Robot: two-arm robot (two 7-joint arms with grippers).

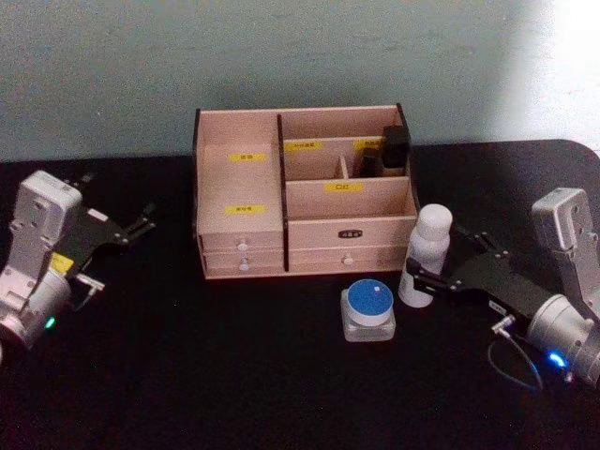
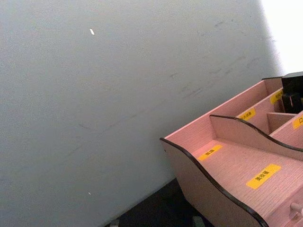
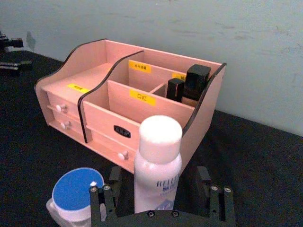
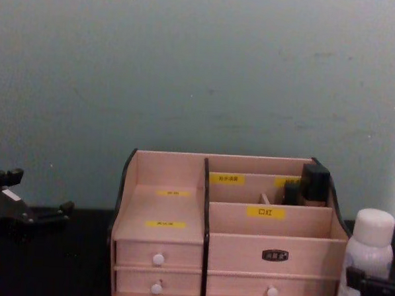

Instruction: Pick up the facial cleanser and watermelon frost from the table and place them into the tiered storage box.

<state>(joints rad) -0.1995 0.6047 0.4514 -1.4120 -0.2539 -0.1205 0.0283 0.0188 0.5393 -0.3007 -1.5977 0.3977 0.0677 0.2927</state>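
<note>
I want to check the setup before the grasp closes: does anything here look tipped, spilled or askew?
Nothing stands out. The facial cleanser stands upright inside the open right gripper. The watermelon frost sits flat with its lid on. The tiered storage box stands square with its drawers shut.

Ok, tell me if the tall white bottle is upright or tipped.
Upright: the tall white plastic bottle stands cap-up on the black table inside the open right claw.
</note>
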